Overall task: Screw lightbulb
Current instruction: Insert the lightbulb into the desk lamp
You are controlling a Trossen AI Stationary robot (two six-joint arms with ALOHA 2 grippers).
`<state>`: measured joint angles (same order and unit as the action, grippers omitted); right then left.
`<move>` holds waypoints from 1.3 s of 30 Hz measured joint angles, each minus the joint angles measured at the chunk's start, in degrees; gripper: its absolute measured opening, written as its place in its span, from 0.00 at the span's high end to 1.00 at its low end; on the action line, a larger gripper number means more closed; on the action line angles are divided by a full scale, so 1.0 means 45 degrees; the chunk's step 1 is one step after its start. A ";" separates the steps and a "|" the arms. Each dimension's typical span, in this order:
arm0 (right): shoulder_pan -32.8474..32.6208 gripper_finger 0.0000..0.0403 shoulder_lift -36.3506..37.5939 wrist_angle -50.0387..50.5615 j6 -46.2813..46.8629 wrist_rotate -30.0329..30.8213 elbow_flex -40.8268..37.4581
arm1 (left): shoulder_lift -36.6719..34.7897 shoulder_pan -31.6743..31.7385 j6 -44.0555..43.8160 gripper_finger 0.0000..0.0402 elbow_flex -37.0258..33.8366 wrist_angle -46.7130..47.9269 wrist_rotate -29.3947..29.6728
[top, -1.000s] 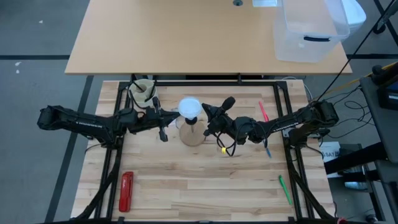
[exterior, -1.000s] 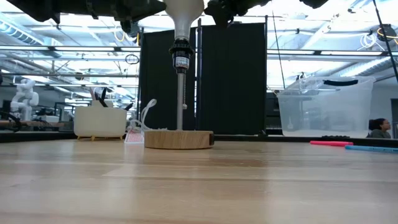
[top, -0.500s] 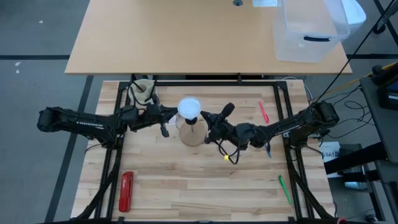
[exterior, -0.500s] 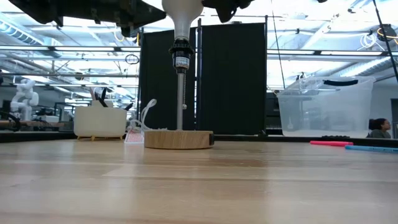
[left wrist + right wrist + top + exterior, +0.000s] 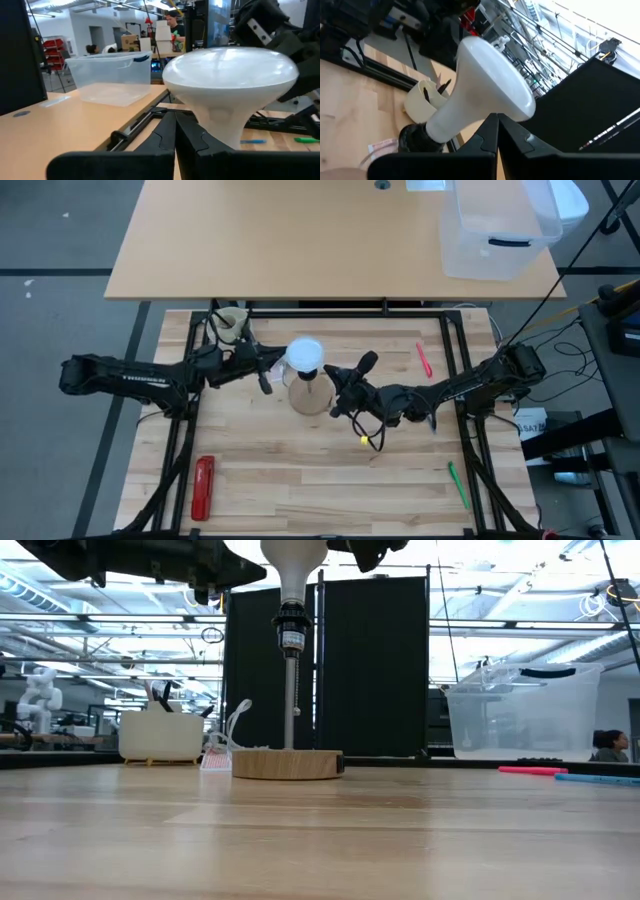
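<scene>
Since a second ago the right gripper (image 5: 337,374) has moved toward the front, high above the pale wooden planks, while the left gripper (image 5: 272,368) has edged nearer the lightbulb (image 5: 305,354); both pairs of jaws are closed on nothing, flanking the bulb. Smooth, matte white and mushroom-shaped, the lightbulb sits upright in a black socket (image 5: 290,624) on a thin metal stem rising from a round wooden base (image 5: 288,763), and no writing on it is legible
</scene>
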<state>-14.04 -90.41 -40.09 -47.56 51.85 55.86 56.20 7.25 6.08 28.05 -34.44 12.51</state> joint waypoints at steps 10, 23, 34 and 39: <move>0.0628 1.00 0.0000 -0.0063 -0.0590 0.0134 0.0000 | -0.1089 -0.0814 0.0093 1.00 0.0000 0.0112 0.0036; 0.1732 1.00 0.0000 -0.0395 -0.0790 -0.0745 0.0000 | -0.1161 -0.2025 0.0098 1.00 0.0000 0.0296 0.0418; 0.2225 1.00 -0.0003 -0.0478 -0.0590 -0.1940 0.0003 | -0.0382 -0.2079 -0.0006 1.00 0.0000 -0.0046 0.0423; 0.2217 1.00 -0.0002 -0.0473 -0.0690 -0.1942 0.0002 | -0.0228 -0.1823 -0.0020 1.00 0.0000 -0.0270 0.0423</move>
<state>-4.06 -90.42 -42.22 -50.67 43.11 55.87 55.18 -0.96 5.99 28.05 -35.65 14.41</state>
